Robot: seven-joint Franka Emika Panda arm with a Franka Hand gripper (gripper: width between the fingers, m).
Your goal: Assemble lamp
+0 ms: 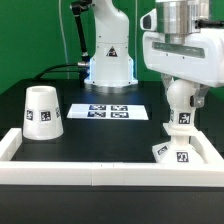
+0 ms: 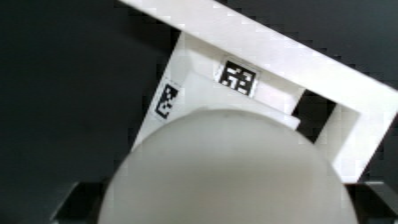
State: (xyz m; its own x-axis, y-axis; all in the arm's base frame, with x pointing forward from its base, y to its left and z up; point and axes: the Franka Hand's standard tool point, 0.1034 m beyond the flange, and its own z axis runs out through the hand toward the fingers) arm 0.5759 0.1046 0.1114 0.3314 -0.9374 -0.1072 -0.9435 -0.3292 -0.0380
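- Panda arm (image 1: 178,45) stands over the corner of the white rail frame (image 1: 100,168) on the exterior view's right, wrist pointed straight down and hand level above the bench (image 1: 110,135).
- The fingers (image 2: 71,206) appear clasped on the ball-shaped bulb (image 1: 180,98). They flank it in the wrist view, though the contact itself is hidden by the bulb's dome.
- The bulb stands upright with its tagged neck directly above the small square base (image 1: 180,152), which sits in that corner. It looks to be touching the base or very nearly so, and whether it is seated cannot be told.
- The cup-like shade (image 1: 42,110) waits on the bench well apart, on the exterior view's left, with the marker board (image 1: 108,110) lying between it and the base.
- Judged step: joining bulb to base.
- To do this well, the bulb's axis should stay plumb and centred on the base's socket.
- Any push or turn should go straight down, so the base is braced against the rail and not skidding.
- The hold should be let go only once the bulb sits flush.
- A tilted neck would likely jam or tip the light base.
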